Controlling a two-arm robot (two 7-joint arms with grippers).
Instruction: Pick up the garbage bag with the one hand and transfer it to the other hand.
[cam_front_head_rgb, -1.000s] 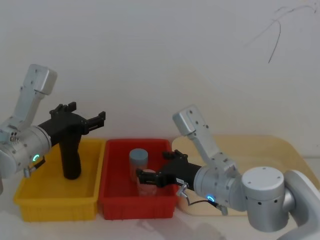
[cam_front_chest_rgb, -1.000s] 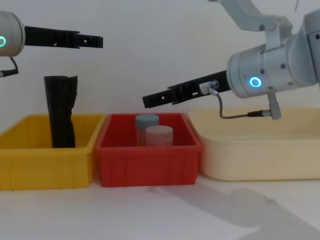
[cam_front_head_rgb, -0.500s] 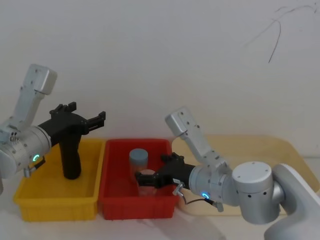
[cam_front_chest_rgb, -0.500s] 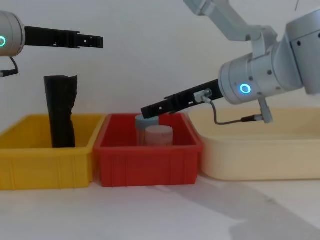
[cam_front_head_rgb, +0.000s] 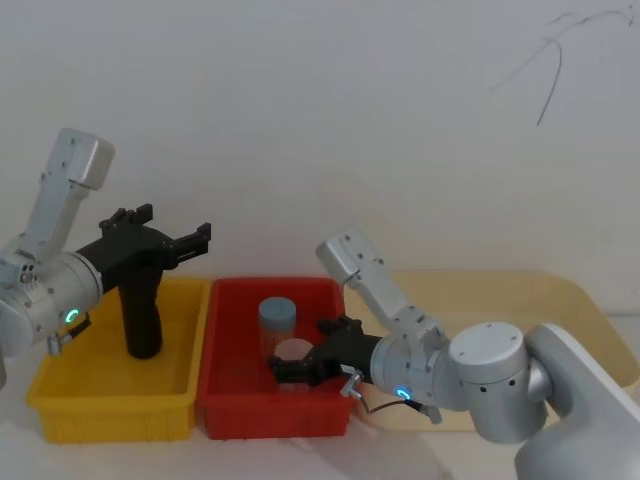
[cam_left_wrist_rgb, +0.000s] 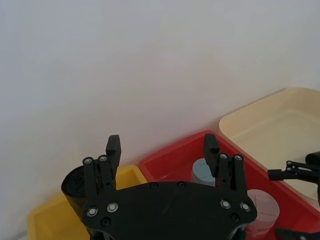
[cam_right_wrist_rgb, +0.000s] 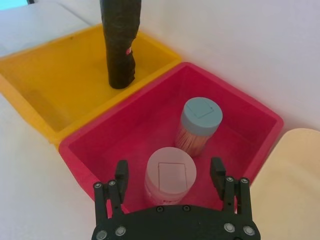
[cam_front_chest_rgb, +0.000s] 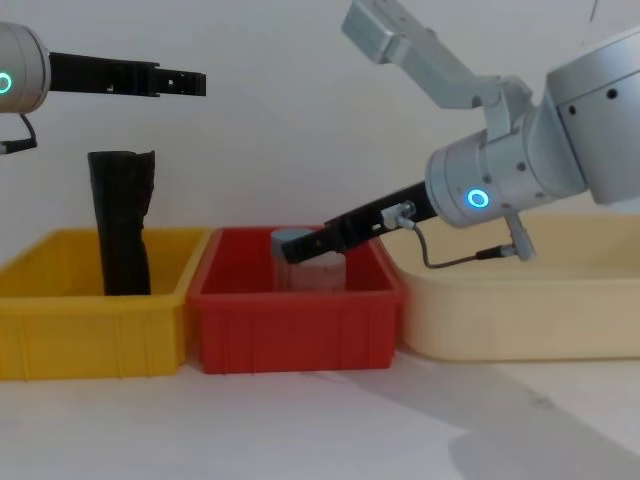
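- garbage bag stands upright in the yellow bin, at about 9 o'clock in the head view; red-and-white label faces the red bin side, so this is the task roll
- it stands free, nothing touches it, not yet picked
- left end effector hangs in the air above the yellow bin, higher than the roll's top in the chest view; fingers spread, nothing between them; likely parked high so it can drop onto the roll
- right end effector is down inside the red bin, near 6 o'clock in the head view; fingers released, one either side of the pink-lidded jar, not touching it as far as the wrist view shows
- blue-lidded jar stands just behind the pink one, same bin
- odd placement for a handover: the receiving end effector straddles a jar, well apart from the roll
- cream tray sits at 3 o'clock, right arm body over it
- vs 1.0 s ago: right end effector has dropped from above the red bin's rim to inside it and slid left over the pink jar; elbow has swung left too
- left end effector and garbage bag unchanged across the earlier frames
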